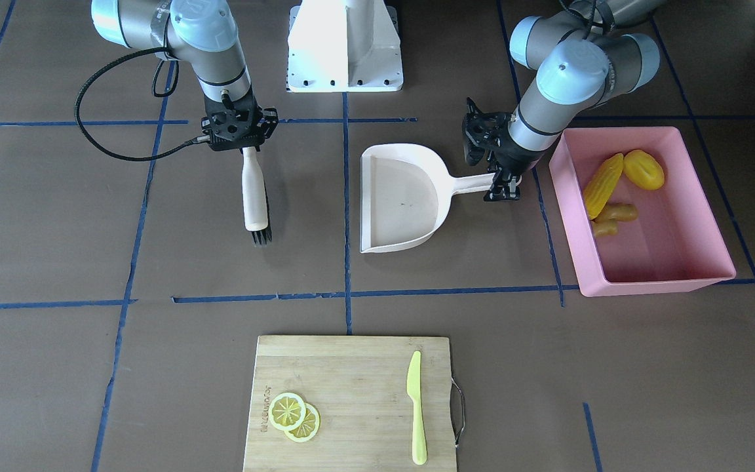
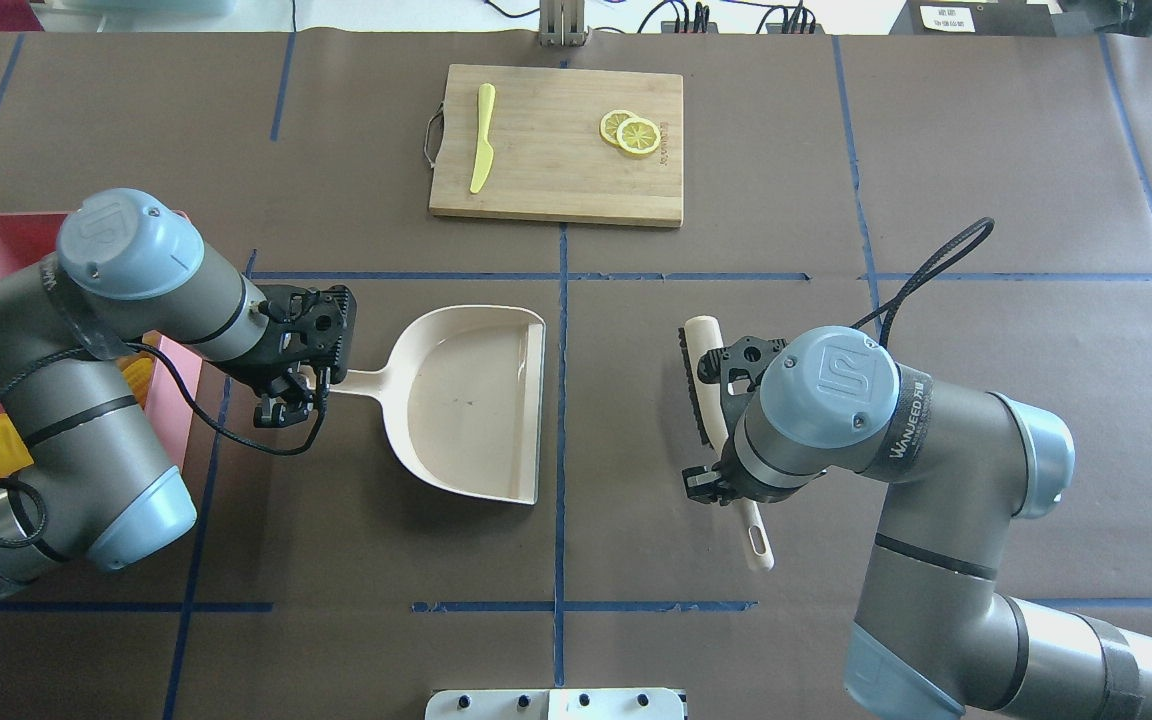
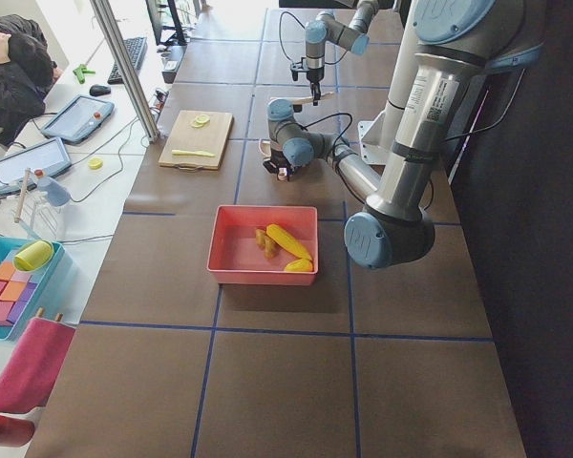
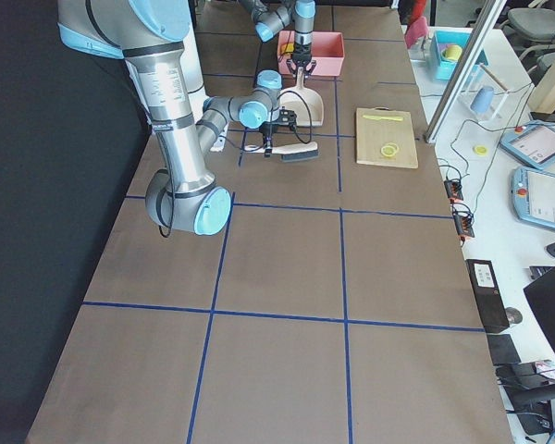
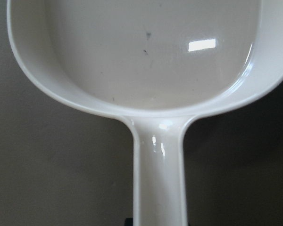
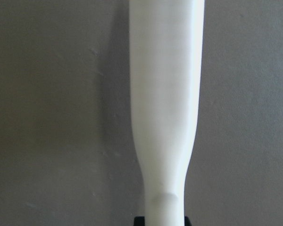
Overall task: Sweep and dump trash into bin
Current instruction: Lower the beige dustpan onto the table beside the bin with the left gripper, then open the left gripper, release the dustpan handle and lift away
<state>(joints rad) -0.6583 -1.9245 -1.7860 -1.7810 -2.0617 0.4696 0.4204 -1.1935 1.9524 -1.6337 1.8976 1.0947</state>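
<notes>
Exterior front-facing: we see trash (image 1: pixel 603 185) already in the bin (image 1: pixel 659 283). Left gripper (image 1: pixel 503 189) clamps the empty dustpan (image 1: pixel 404 203) by its handle, right gripper (image 1: pixel 250 144) clamps the brush (image 1: pixel 254 196). Dumping looks done; next we'd release both tools.

Uneven light falls across the views, and the wrist views are dim. A white rectangular glare patch sits in the dustpan (image 5: pixel 132 56) bowl. Soft shadows lie beside the brush (image 1: pixel 254 190) on the counter (image 1: pixel 548 367) and along the inner walls of the bin (image 1: pixel 653 283). The right wrist view is soft, the brush handle washed almost white.
</notes>
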